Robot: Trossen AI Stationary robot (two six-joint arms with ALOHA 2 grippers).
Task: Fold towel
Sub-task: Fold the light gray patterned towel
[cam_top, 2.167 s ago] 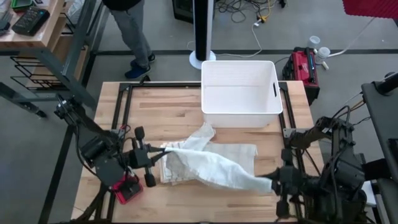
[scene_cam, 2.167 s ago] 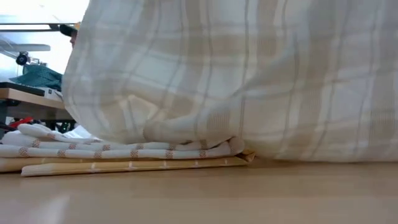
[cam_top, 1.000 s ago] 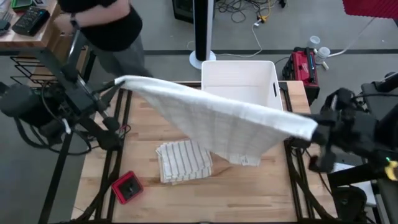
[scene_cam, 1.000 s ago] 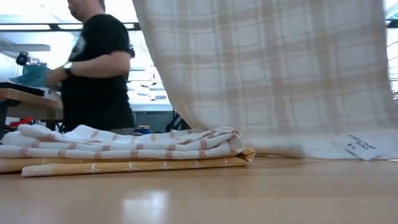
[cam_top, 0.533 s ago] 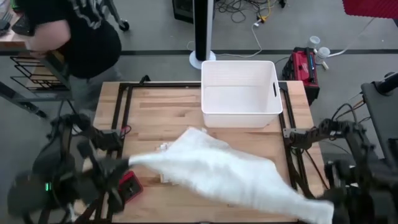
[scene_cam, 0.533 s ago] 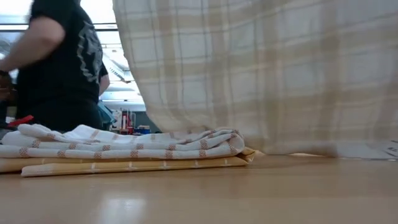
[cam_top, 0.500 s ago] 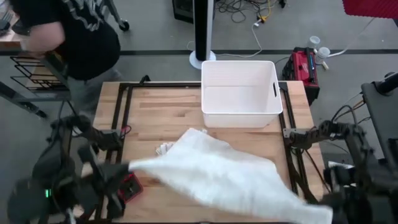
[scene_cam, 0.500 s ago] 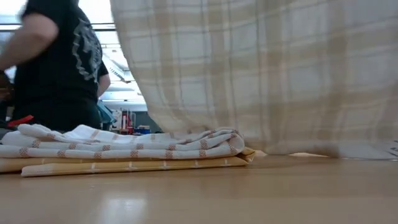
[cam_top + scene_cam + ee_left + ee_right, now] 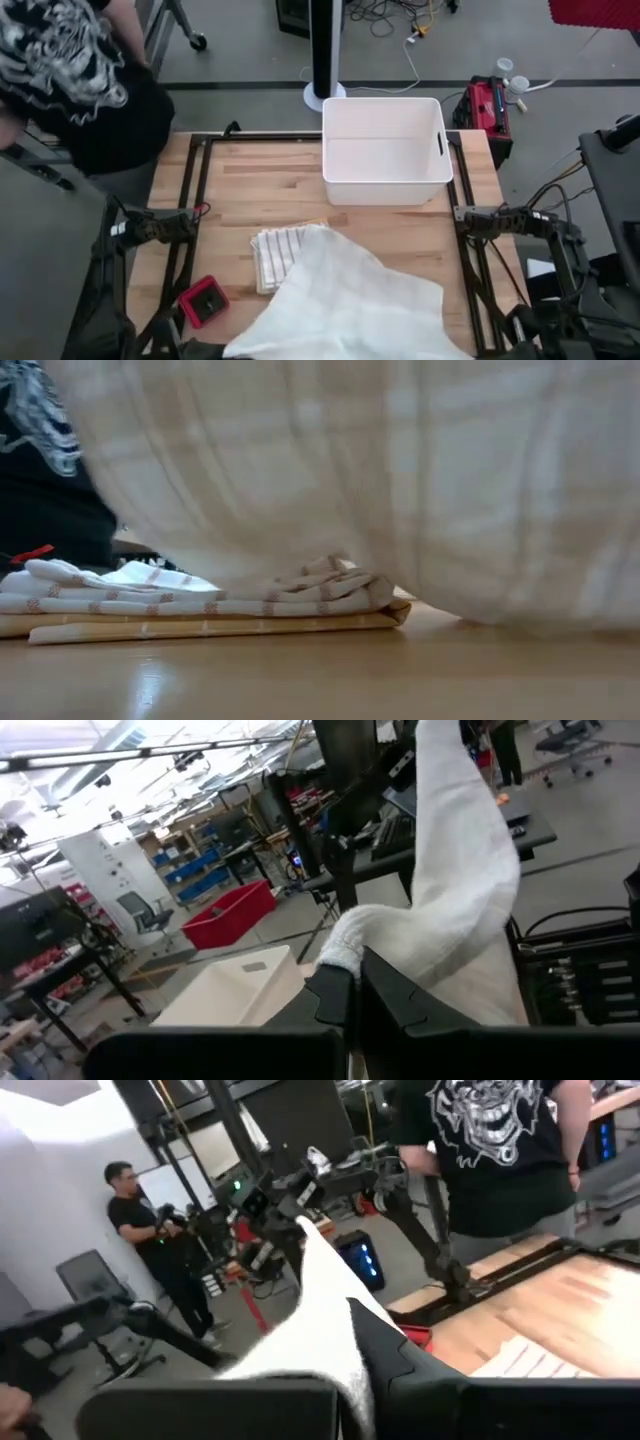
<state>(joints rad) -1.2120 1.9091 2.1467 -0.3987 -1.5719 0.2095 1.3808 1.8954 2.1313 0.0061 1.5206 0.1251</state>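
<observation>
The towel (image 9: 350, 300), a pale cloth with faint checks, hangs spread over the near part of the wooden table (image 9: 250, 190), on the side away from the white bin (image 9: 385, 150). Seen from above, its far tip lies on the table just near of the bin, and from there it widens toward the table's near edge, where both lower corners run to the picture's edge or beyond. Its far-left edge overlaps the small stack of folded striped towels (image 9: 275, 255), which sits near of the bin and to its left. In the low view the cloth falls like a curtain (image 9: 400, 490) across most of the picture, its hem draping onto the top of the folded stack (image 9: 200, 605).

The left gripper (image 9: 352, 992) is clamped tight on one corner of the towel (image 9: 450, 920); the bunched cloth rises straight out from between its fingertips, and the bin (image 9: 235, 985) shows beyond it. The right gripper (image 9: 368, 1342) is likewise closed on the opposite corner (image 9: 320, 1310), the cloth standing up from its fingers, with the table beyond it. Only the left gripper's fingertips show in the view from above, at its bottom edge.

A small red and black device (image 9: 203, 301) lies on the table left of the towel, well clear of the bin. A person in a black printed shirt (image 9: 70, 70) stands past the table's far-left corner, left of the bin.
</observation>
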